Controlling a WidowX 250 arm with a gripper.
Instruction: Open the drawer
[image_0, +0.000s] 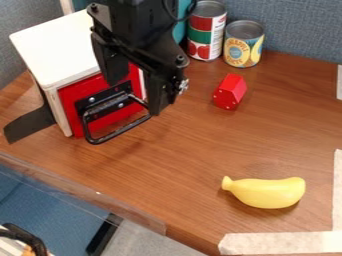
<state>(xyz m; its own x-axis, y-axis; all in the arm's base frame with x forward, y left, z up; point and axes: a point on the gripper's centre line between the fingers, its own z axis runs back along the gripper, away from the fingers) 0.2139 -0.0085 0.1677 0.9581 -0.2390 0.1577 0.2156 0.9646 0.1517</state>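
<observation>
Drawer front (69, 102) sits partly hidden behind the tool (137, 96), whose jaws stand spread.

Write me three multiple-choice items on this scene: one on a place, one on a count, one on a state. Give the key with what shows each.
1. Where does the yellow banana lie?
A) Among the cans
B) On top of the box
C) On the wooden table, near the pale tape

2. How many cans stand at the back?
A) One
B) Two
C) Four

3. How is the gripper?
A) Open, at the drawer handle
B) Shut on the banana
C) Shut on the red block

Key:
1 C: it rests on bare wood just beyond the tape.
2 B: two stand side by side.
3 A: its fingers are spread apart by the handle.
</observation>
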